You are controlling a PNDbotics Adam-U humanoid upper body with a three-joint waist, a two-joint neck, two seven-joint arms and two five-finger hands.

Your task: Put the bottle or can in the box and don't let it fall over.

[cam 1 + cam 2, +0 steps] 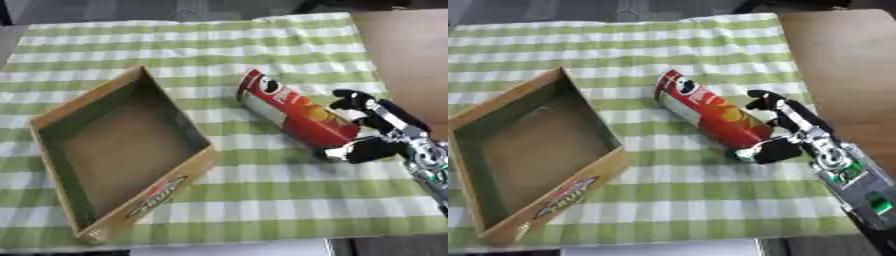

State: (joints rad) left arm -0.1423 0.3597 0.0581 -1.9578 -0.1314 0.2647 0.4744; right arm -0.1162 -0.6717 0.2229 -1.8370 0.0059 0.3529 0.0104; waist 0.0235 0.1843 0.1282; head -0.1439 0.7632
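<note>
Red can [294, 114] tilted on cloth | R hand [374, 134] fingers open round it | box [122, 152] apart, left

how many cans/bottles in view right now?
1. A red can is tilted over the checked cloth, right of the open cardboard box, its lower end between the right hand's open fingers and thumb. The box looks empty; none seem hidden.

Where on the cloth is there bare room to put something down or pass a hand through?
The checked cloth is bare behind the cardboard box and the red can, and along the near edge right of the box. The strip between box and can is narrow. It is crowded where the right hand stands open at the can.
</note>
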